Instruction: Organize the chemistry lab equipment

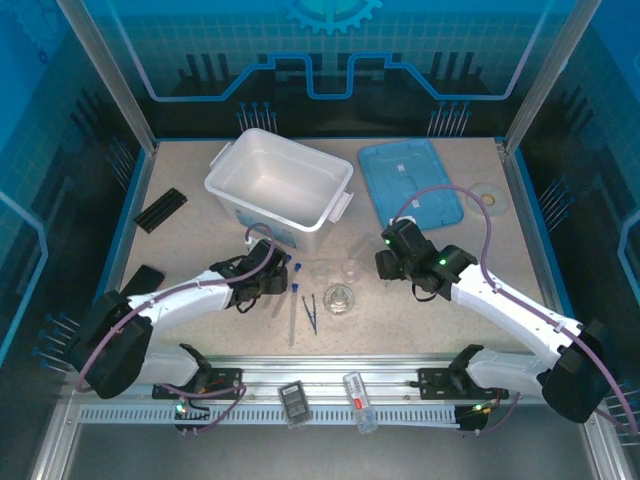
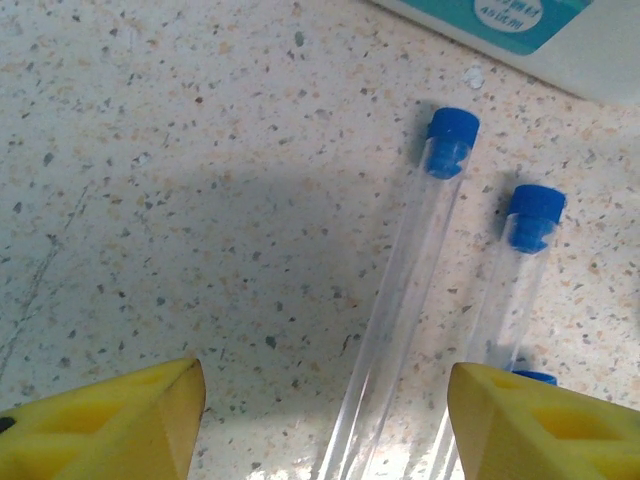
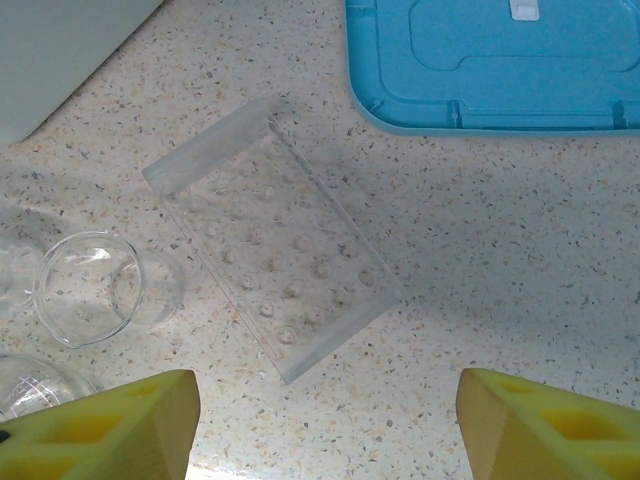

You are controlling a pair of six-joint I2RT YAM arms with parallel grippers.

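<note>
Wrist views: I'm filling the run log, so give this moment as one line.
left gripper: open above tubes | right gripper: open above rack | bin: lid off, lying beside it

Speckled beige tabletop (image 1: 400, 330) with blue edge trim sits enclosed by translucent blue grid-patterned wall panels (image 1: 200, 40) bearing a gear emblem (image 1: 330, 12), silver frame posts (image 1: 105, 75) and a slotted metal rail (image 1: 400, 385) along the near edge.

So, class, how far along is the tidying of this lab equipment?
Done: only the lid is off the white bin. In hand: open left gripper over the blue-capped tubes, open right gripper over the clear rack. To do: everything, including dish and tweezers.
</note>
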